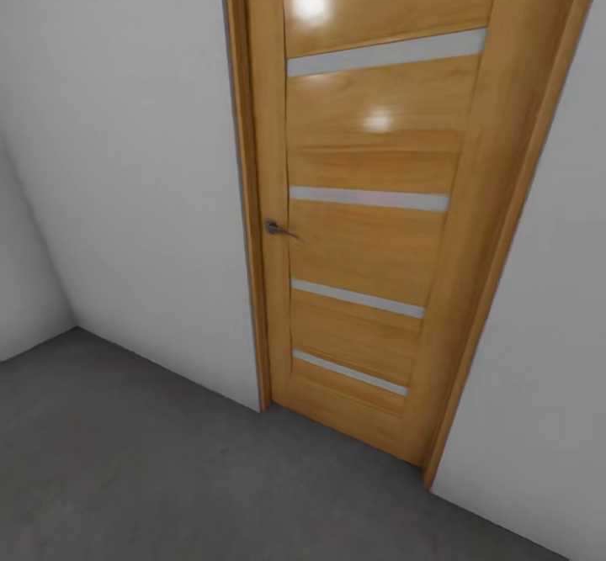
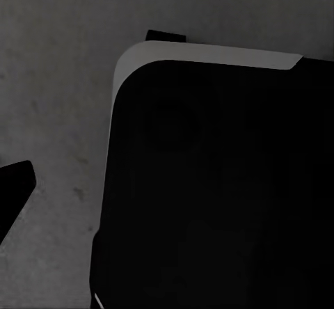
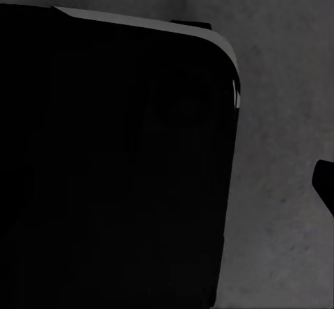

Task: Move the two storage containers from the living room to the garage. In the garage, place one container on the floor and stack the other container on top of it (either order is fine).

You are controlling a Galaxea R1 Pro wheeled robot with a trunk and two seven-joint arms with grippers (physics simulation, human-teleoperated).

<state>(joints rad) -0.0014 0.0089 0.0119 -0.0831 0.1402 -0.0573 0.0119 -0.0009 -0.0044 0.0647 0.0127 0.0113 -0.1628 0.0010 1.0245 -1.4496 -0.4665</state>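
Observation:
The two storage containers are out of view. I am in the garage, facing a wood-panelled door [image 1: 370,233] set in a white wall [image 1: 126,166], with the dark grey concrete floor [image 1: 126,468] below. A dark fingertip [image 2: 15,184] of my left gripper juts in over the concrete beside my black base [image 2: 223,184]. A dark fingertip [image 3: 325,184] of my right gripper shows beside the same base [image 3: 111,170]. Each fingertip sits far out at the picture's edge, with nothing held against it.
The door is closed and has a metal handle [image 1: 276,228] on its left side and several pale horizontal strips. A second white wall [image 1: 25,275] meets the first in a corner at the left. Another white wall [image 1: 547,334] continues right of the door frame.

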